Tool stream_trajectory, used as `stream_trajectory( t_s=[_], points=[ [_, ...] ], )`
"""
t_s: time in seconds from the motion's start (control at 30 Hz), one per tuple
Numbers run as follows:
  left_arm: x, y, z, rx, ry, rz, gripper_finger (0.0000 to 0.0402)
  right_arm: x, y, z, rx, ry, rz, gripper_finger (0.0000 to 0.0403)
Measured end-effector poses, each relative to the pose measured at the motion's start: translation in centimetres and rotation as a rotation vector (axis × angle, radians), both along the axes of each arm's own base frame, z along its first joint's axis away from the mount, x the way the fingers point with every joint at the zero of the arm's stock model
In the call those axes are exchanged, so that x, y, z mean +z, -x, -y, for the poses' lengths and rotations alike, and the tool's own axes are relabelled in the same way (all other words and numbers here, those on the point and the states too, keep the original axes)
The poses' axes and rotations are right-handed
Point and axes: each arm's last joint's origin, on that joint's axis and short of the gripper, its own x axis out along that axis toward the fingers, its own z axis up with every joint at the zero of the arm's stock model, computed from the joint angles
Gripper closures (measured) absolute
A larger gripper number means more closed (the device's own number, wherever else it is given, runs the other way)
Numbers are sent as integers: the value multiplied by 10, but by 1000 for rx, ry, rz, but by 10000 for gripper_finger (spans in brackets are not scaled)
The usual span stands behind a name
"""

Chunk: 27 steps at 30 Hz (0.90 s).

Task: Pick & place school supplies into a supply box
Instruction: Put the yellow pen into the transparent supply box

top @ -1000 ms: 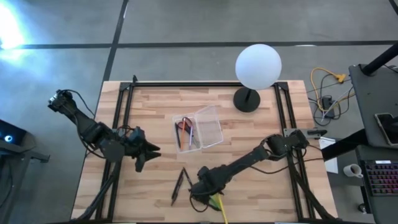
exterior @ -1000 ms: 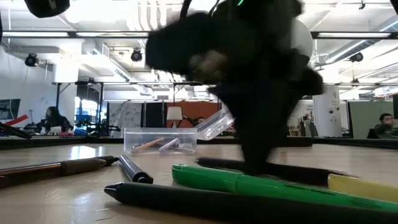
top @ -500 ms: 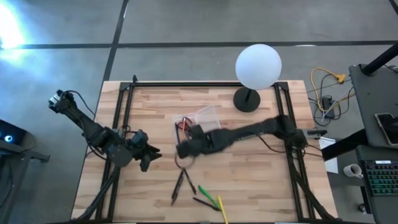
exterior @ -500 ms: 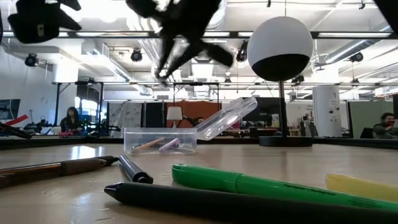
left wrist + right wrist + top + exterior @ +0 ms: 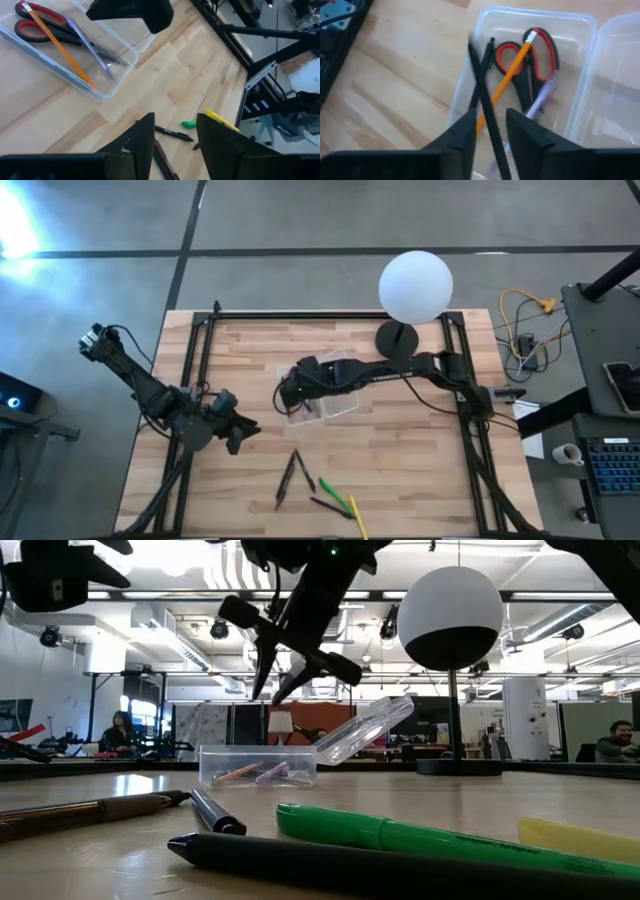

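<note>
My right gripper (image 5: 288, 395) hangs above the near left end of the supply box (image 5: 322, 385), opening to release a dark pen (image 5: 290, 640). The clear box lies on the table with its lid (image 5: 365, 730) tilted open; inside are red-handled scissors (image 5: 540, 50), an orange pencil (image 5: 507, 75) and a purple pen (image 5: 542, 97). Two dark pens (image 5: 292, 475), another dark pen (image 5: 325, 505), a green marker (image 5: 335, 495) and a yellow one (image 5: 357, 522) lie flat near the near edge. My left gripper (image 5: 240, 430) hovers open over the table's left part. My right gripper is letting go of the dark pen (image 5: 487, 117) between its two fingers (image 5: 457, 140), which come from above and point down, lying across the pen. The pen is lifted clear above the box and tilted, as the low view shows. A second thin dark line (image 5: 485, 70) crosses it; whether that is another pen, I cannot tell.
A white globe lamp (image 5: 414, 284) on a black base (image 5: 397, 340) stands at the far edge, right of the box. Black rails (image 5: 195, 370) run along the table's left, right and far sides. Bare wood lies between the box and the loose pens.
My right gripper has risen from the table near the green and yellow markers at the near edge and swung toward the far edge and left to above the box, carrying the dark pen. The pens left on the table have stayed put.
</note>
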Motion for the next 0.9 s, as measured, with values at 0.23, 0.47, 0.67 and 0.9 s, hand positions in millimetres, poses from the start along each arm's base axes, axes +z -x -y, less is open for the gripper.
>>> stream_trajectory(
  t_s=[0.23,0.47,0.67,0.9],
  points=[
    [-1,0,0,-10,-26,-8,272,12,15,-21,50,49,-118,203],
    [-1,0,0,-49,-74,-14,272,50,78,-111,155,53,-321,171],
    [-2,0,0,-69,-100,-18,272,39,114,-191,0,-173,-377,177],
    [-4,0,1,-125,-123,-38,272,1,128,-263,-110,-368,-434,179]
  ],
)
